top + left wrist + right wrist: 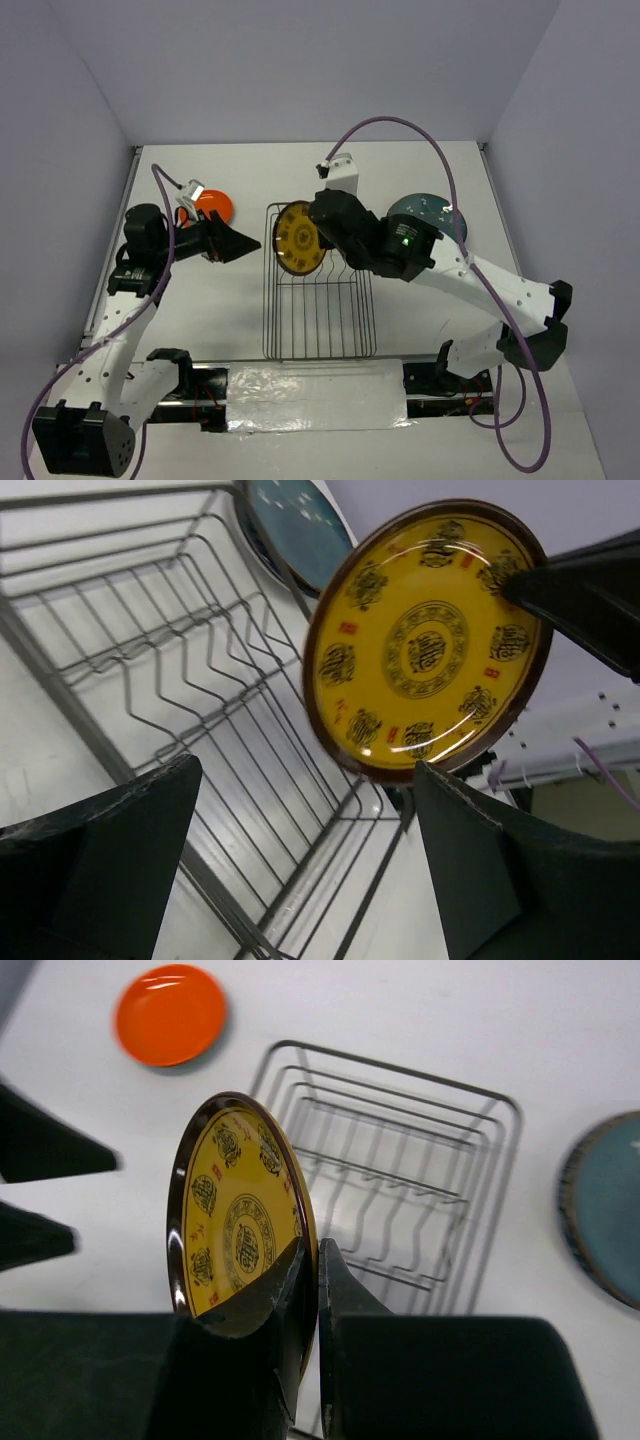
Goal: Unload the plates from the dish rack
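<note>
Item under handling: yellow plate [298, 237], round, with a glossy amber face and a dark brown rim. A dark circular medallion sits at its centre, ringed by round dark emblems with small red marks between them. Light reflects off the lower part of the face in the left wrist view [430, 640].

Position: the plate is held in the air, tilted, over the far left part of the dish rack [320, 310]. Its lower rim is clear of the wire.

Right gripper [311, 1260]: jaws drawn in tight on the plate's rim, one finger on each face.

Left gripper [245, 245]: jaws spread to full width and holding nothing. It sits just left of the rack, pointed at the plate's decorated face.

Dish rack: rectangular basket of thin grey wire with a row of upright tines along its floor.

Other plates: orange plate [215, 206] lies flat on the table, left of the rack. Teal plate [425, 212], larger and speckled, lies flat on the table to the rack's right.
</note>
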`<state>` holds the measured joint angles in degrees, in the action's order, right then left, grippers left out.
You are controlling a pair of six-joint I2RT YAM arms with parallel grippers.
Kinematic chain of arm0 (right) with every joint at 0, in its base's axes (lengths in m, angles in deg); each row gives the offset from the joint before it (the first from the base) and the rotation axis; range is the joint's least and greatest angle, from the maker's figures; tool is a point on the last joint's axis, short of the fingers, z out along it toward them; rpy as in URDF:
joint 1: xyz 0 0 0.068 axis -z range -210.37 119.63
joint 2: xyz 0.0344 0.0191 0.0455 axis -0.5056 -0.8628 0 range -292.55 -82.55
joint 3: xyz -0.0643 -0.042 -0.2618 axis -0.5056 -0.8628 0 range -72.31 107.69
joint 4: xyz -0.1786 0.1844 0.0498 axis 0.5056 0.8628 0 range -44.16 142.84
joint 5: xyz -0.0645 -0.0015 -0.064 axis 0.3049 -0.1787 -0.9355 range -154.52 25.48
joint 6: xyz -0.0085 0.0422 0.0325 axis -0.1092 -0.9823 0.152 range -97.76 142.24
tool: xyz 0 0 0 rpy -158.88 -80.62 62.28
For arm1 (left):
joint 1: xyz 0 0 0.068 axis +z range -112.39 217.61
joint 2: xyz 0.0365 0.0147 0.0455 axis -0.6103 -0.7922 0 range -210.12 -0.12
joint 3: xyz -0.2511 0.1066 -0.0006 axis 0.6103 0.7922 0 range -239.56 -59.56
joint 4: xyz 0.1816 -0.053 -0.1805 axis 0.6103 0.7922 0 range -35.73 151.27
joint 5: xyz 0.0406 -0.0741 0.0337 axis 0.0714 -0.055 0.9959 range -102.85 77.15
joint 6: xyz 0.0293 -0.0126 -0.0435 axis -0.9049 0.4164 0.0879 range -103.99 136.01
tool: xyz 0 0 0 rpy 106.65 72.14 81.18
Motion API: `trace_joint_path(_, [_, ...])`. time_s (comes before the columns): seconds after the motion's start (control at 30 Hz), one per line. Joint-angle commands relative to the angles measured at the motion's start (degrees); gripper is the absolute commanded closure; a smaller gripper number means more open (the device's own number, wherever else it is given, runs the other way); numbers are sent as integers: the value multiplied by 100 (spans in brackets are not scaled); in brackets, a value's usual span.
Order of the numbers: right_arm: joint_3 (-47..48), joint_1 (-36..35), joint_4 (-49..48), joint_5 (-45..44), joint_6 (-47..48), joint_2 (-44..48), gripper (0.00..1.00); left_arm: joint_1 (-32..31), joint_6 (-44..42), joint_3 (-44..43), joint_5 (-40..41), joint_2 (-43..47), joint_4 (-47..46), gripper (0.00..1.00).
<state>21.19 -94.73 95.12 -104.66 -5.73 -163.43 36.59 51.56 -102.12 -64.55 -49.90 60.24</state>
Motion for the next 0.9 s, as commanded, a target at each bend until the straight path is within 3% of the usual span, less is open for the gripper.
trace_joint_path(0.0, [-436, -24, -1823, 1050, 292, 353, 98, -319, 31, 38, -446, -40, -519, 0])
trace_joint_path(0.07, [-516, -24, -1991, 1210, 257, 450, 98, -390, 48, 55, -402, -76, -519, 1])
trace_joint_path(0.17, [-866, -24, -2535, 1561, 283, 564, 98, -504, 154, 90, -367, -137, -545, 18])
trace_joint_path(0.2, [-937, -24, -2633, 1666, 257, 582, 97, -522, 215, 99, -384, -146, -823, 26])
trace_joint_path(0.23, [-1016, -24, -2790, 1693, 222, 608, 97, -548, 329, 99, -393, -137, -896, 45])
trace_joint_path(0.3, [-1175, -7, -2853, 1676, 160, 583, 95, -549, 374, 38, -271, -146, -871, 66])
trace_joint_path(0.33, [-1210, 2, -2845, 1641, 134, 565, 88, -557, 348, -6, -192, -164, -766, 78])
trace_joint_path(0.4, [-1307, 46, -2792, 1527, 38, 530, 79, -558, 216, -242, 334, -190, -407, 88])
trace_joint_path(0.43, [-1360, 133, -2748, 1527, -7, 538, 61, -558, 207, -313, 562, -225, -65, 96])
trace_joint_path(0.47, [-1473, 212, -2696, 1527, -59, 538, 44, -549, 215, -479, 852, -251, 130, 99])
trace_joint_path(0.53, [-1649, 475, -2338, 1370, -410, 600, 22, -514, 250, -743, 1853, -382, 717, 100])
trace_joint_path(0.7, [-2282, 986, -1983, 1263, -763, 1055, 18, -58, 654, -1087, 3366, -656, 1309, 100])
trace_joint_path(0.87, [-3047, 1101, -2071, 1351, -622, 1627, 17, 857, 1076, -1271, 3947, -1226, 1274, 96])
